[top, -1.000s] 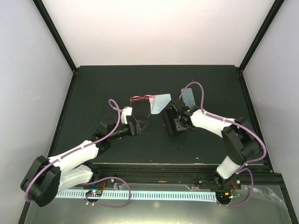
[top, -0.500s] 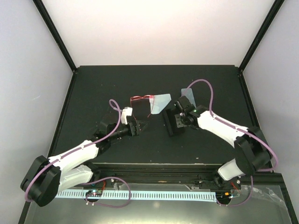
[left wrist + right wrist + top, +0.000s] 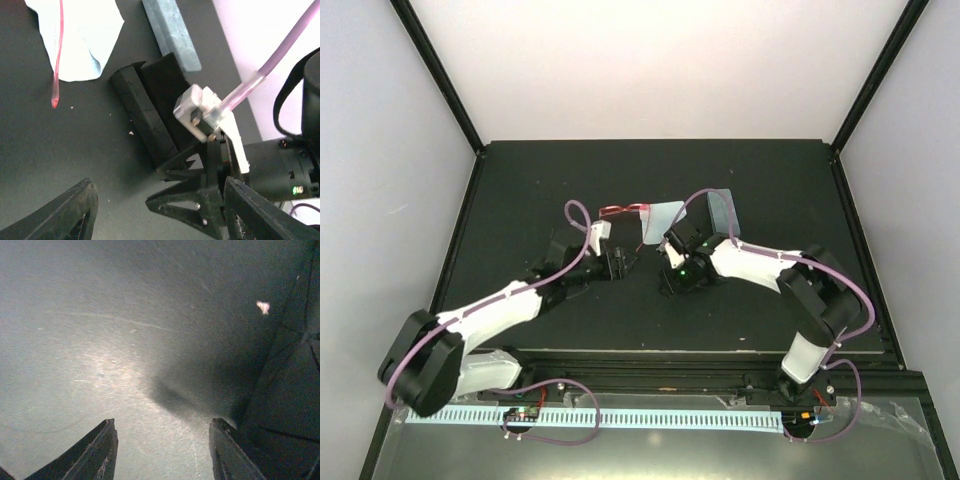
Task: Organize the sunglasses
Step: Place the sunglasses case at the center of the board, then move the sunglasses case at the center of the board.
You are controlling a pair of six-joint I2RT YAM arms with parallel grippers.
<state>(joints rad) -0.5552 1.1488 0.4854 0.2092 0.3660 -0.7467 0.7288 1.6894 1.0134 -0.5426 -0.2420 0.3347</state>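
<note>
— Which of the sunglasses can we actually see?

— Only the red pair (image 3: 620, 212). It is a thin wire-like frame on the matte black table (image 3: 520, 200), on the far side of both arms, and it overlaps the left edge of a light blue cloth (image 3: 662, 222). From the left wrist we get just one slim, glossy red arm. It lies over the soft, crumpled cloth and ends in a rounded tip on the table; the rest is cut off at the top edge.

— And the black pair?

— We cannot pick it out. It is dark on dark, and the arms cover the middle of the table.

— What about the cases?

— The pale blue case (image 3: 172, 35) is a flat oblong bar with a grainy face, cut off at the top. The black case (image 3: 145, 115) lies just beside it, boxy, with faint creased lines. Its near end is hidden behind the right arm's wrist.

— The jaws?

— The left gripper (image 3: 159, 185) has its rough dark fingers spread, with nothing between them. The right gripper (image 3: 162, 422) also stands parted and empty over the scuffed, shiny table, with the black case just to its right.
</note>
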